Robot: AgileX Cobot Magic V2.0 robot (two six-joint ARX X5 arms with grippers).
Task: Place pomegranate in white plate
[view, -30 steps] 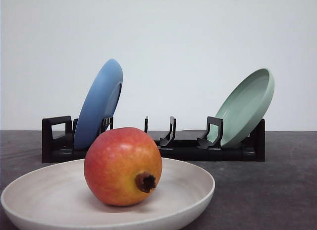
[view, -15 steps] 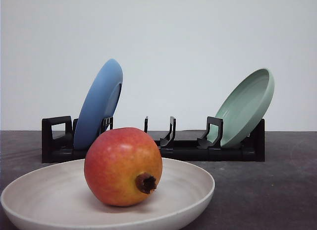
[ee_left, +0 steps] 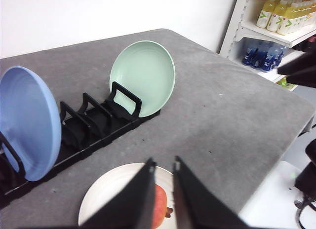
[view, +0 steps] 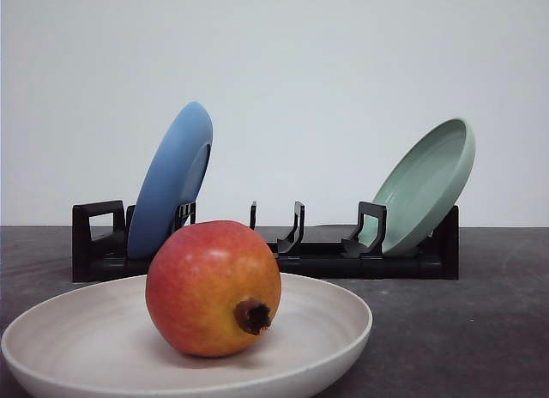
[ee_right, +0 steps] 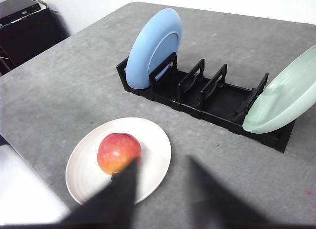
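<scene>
Both my arms hang high above the table (ee_right: pixel 59 81), wrists tipped down so each camera looks over its own fingers at the scene below. My left gripper (ee_left: pixel 164 166) holds nothing; its two dark fingers stand nearly parallel with only a narrow slit between them, well above the plate (ee_left: pixel 106 189). My right gripper (ee_right: pixel 163 162) is spread wide and empty, its blurred fingers framing bare tabletop just beside the plate's rim. The pomegranate (view: pixel 213 288) sits inside the white plate, resting on its floor a little toward the left of centre in the front view, tipped so its brown crown stub points forward and slightly down. Nothing of mine touches it. Behind the plate stands a black rack (view: pixel 292 244) running across the table. A blue plate (view: pixel 171 179) leans in the rack's left end, and a green plate (view: pixel 429 183) leans out of its right end, with the middle slots between them holding no dishes. From my left wrist I also see shelves (ee_left: pixel 276 26) of bottles beyond the table's far corner.
</scene>
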